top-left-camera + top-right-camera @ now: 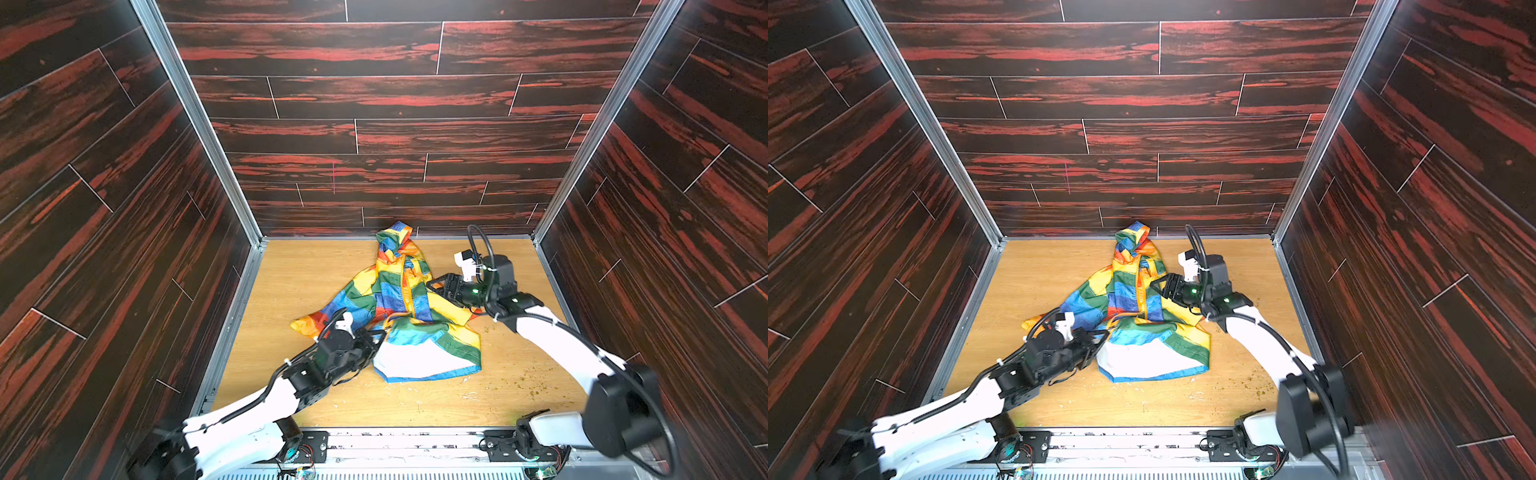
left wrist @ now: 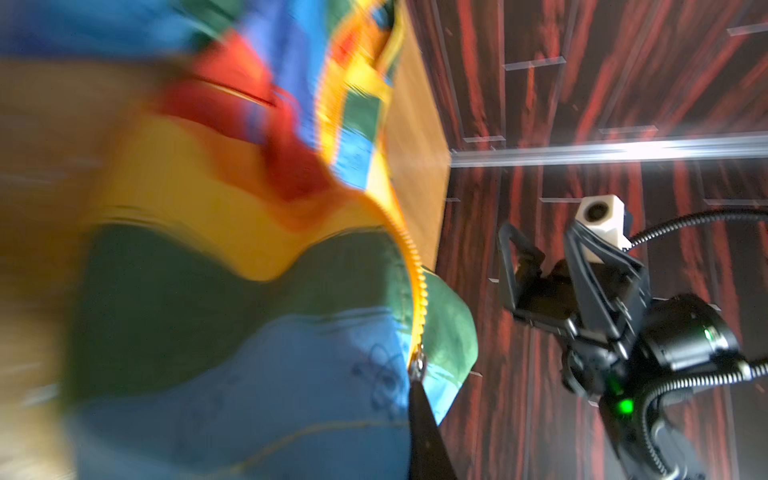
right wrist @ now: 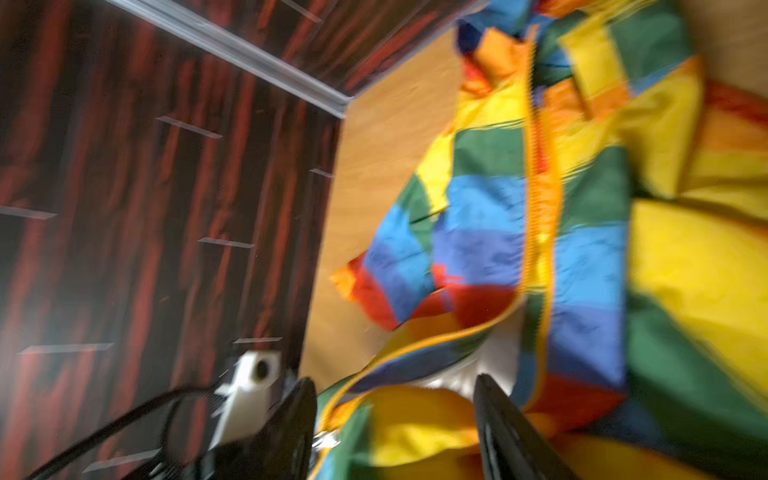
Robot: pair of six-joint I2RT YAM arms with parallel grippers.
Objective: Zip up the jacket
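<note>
The jacket (image 1: 399, 291) lies crumpled in the middle of the table (image 1: 291, 270), hood toward the far wall. Its near end is folded over so the white lining (image 1: 419, 359) faces up. The left gripper (image 1: 376, 337) sits at the near-left edge of that fold with its jaws pressed together. In the left wrist view they appear to pinch the zipper pull (image 2: 417, 365) at the near end of the zipper (image 2: 420, 291). The right gripper (image 1: 436, 286) hovers at the jacket's right edge, jaws spread and holding nothing. The right wrist view shows only cloth beyond its fingers (image 3: 498, 424), and I cannot tell whether they touch it.

The main risk, as I judge it, is that nothing anchors the cloth. If the left gripper hauls the pull toward the hood, the thin, slippery jacket will likely slide or bunch along with it instead of closing. The zipper also curves over the fold, so the slider may jam at the bend. The loose green flap (image 2: 449, 328) beside the teeth could get caught in it. The pinch on so small a pull may slip under load. A right-hand grab on a loose layer would give no tension.
</note>
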